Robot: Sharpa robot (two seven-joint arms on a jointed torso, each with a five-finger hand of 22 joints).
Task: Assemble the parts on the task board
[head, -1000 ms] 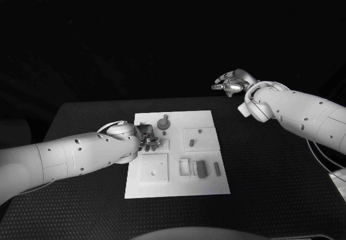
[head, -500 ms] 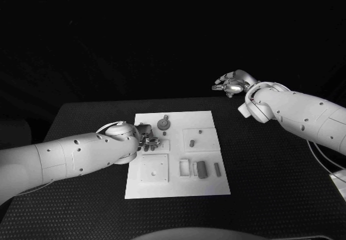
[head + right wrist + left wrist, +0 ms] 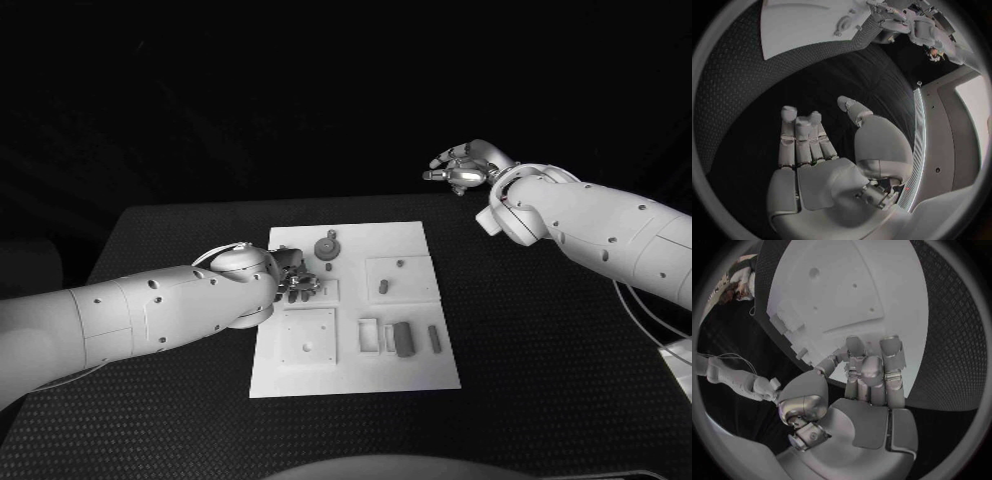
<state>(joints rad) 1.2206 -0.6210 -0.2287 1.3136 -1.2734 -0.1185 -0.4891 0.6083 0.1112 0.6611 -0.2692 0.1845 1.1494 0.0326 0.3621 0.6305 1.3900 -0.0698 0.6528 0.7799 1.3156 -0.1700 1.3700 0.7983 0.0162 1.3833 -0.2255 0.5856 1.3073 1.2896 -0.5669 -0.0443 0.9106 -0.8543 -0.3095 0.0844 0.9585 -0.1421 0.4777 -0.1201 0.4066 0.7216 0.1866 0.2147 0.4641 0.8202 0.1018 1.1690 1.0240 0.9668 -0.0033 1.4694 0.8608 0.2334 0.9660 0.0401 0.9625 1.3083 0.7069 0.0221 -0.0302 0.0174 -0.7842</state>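
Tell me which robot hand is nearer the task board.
Left. The left robot hand is over the task board's left side, fingers down by the parts. The right robot hand is raised beyond the board's far right corner, off the board.

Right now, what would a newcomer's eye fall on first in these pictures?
First the white task board in the middle of the black table, with small grey parts on it. The left hand reaches over the board's left edge, while the right hand hangs in the air beyond the board's far right corner, holding nothing.
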